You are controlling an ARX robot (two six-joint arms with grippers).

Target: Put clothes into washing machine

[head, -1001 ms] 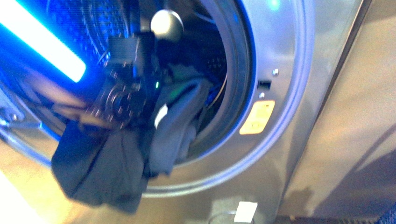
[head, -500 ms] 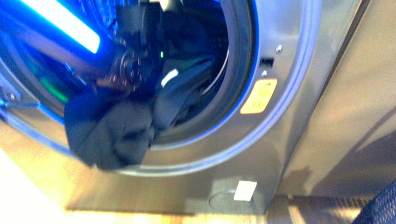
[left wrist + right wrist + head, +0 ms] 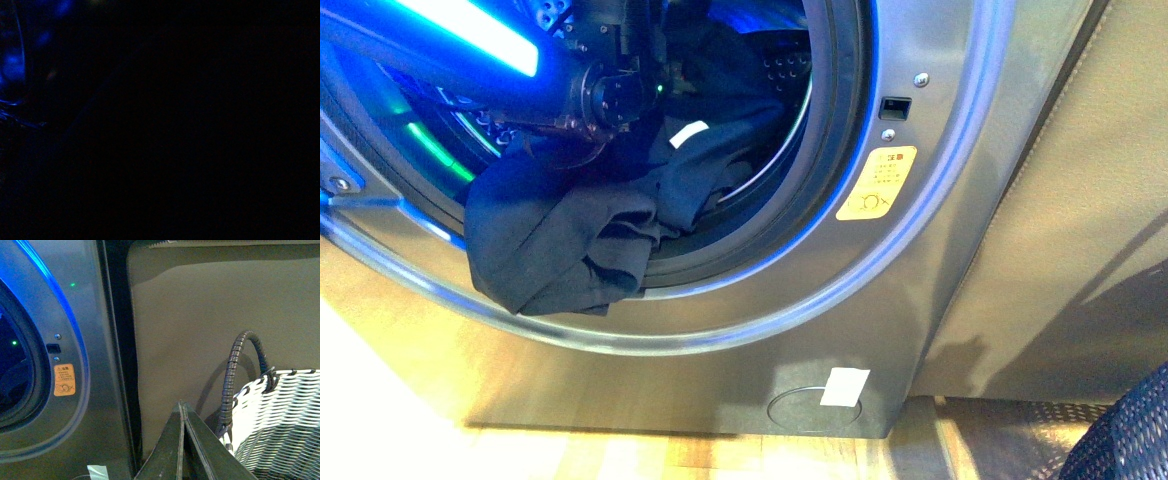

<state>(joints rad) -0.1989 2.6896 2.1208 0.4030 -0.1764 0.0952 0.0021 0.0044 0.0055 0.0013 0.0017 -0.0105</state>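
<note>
Half the clothes draped over washing machine lip, below hidden left gripper (grip can't be told) | looks soft, floppy, best pinched at bunched folds | right gripper closed, empty

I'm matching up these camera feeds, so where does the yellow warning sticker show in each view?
Front view: yellow warning sticker on the washing machine, right of the porthole rim.
Left wrist view: dark, nothing to tell.
Right wrist view: sticker beside the porthole rim.
Shared landmark: black latch slot by the sticker.
</note>
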